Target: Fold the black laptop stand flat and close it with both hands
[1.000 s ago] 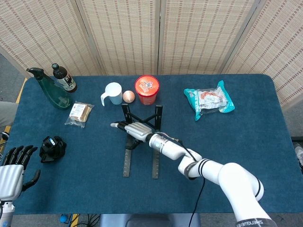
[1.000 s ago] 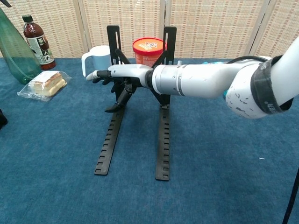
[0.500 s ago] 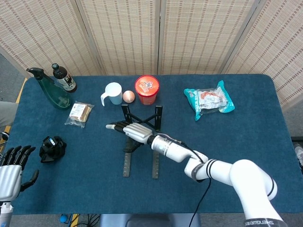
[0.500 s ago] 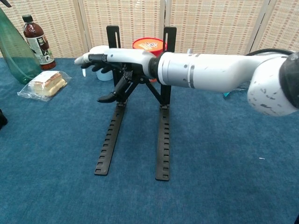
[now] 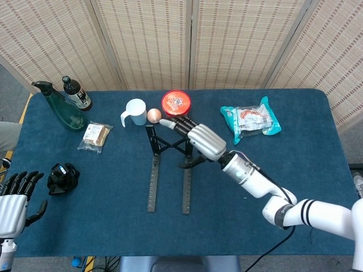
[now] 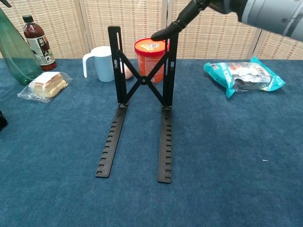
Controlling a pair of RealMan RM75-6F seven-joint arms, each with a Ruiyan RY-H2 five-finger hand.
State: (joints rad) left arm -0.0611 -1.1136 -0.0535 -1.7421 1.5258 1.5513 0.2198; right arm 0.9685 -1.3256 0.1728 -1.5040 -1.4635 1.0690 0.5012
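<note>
Though the task calls for both hands, the left hand [image 5: 12, 205] hangs low at the near-left edge of the blue-clothed table [image 5: 85, 226], fingers spread, grasping nothing. Beside it lies a small black crumpled object [image 5: 62, 177]. Further back stand a dark green spray bottle [image 5: 61, 107] and a brown bottle with a pale label [image 6: 38, 41], its writing too small to read. The black metal laptop stand [image 6: 142, 101] sits mid-table, its two notched rails flat and its crossed uprights raised. The right hand [image 5: 198, 140] hovers above the uprights, fingers extended and apart, empty; whether a fingertip touches the right upright's top I cannot tell. To fold it well, I'd say bring the left hand in to pin a rail while the right presses the uprights down evenly. The red tub [image 6: 151, 54] behind carries print I cannot make out.
</note>
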